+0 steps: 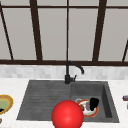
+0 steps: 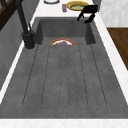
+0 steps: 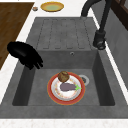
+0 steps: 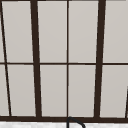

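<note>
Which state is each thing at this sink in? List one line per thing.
Right hand: open, holding nothing, above the basin's front edge.
Faucet: no water running, spout towards the basin.
Red-rimmed plate: flat on the basin floor, carrying food.
Purple vegetable: lying on its side on that plate.
Yellow plate: flat on the counter.

Round red-rimmed white plate (image 3: pixel 65 90), flat in the sink basin at lower centre, bearing a brown potato (image 3: pixel 63 76) and a purple eggplant (image 3: pixel 67 86).
</note>
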### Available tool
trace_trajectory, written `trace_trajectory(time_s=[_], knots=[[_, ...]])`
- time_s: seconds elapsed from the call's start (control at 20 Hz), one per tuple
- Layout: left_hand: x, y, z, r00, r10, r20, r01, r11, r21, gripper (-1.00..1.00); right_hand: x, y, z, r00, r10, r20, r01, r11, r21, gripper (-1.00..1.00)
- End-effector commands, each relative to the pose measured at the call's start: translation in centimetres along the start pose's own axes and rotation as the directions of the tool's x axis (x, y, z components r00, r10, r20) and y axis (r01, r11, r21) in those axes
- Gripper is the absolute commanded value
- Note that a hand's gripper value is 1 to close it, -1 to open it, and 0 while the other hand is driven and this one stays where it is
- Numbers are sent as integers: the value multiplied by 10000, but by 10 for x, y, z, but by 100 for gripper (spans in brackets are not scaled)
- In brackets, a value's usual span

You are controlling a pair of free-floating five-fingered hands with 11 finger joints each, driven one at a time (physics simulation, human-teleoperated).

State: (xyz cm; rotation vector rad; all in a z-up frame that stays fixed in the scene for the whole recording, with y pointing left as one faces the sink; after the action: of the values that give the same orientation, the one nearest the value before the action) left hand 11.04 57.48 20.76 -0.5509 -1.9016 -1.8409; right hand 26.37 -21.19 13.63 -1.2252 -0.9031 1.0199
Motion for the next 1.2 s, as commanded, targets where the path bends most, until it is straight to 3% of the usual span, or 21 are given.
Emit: trace_trajectory(time_s=[0.0,0.2,0.35,0.45,0.55,0.7,0.9,0.95,1.0,1.15], knots=[[-8,-8,22,9997,243,60,-243,9997,96,-100,0,0,0,10000,0,0,0,10000,0,0],[-27,-29,32,9987,361,361,-364,9993,70,-100,0,0,0,10000,0,0,0,10000,0,0],[-49,-34,32,9998,122,162,-126,9997,223,-100,0,0,0,10000,0,0,0,10000,0,0],[-61,-40,32,9997,211,157,-210,9998,-60,-100,0,0,0,10000,0,0,0,10000,0,0],[-72,-41,32,9995,220,211,-218,9997,-119,-100,0,0,0,10000,0,0,0,10000,0,0],[-83,-54,38,9971,87,755,-42,9982,-595,-100,0,0,0,10000,0,0,0,10000,0,0],[-106,-64,45,9964,257,802,-213,9982,-553,-100,0,0,0,10000,0,0,0,10000,0,0],[-107,-68,45,9937,429,1038,-376,9979,-534,-100,0,0,0,10000,0,0,0,10000,0,0],[-106,-71,44,9921,378,1200,-308,9977,-596,-100,0,0,0,10000,0,0,0,10000,0,0],[-104,-74,46,9841,-55,1775,185,9972,-721,-100,0,0,0,10000,0,0,0,10000,0,0]])
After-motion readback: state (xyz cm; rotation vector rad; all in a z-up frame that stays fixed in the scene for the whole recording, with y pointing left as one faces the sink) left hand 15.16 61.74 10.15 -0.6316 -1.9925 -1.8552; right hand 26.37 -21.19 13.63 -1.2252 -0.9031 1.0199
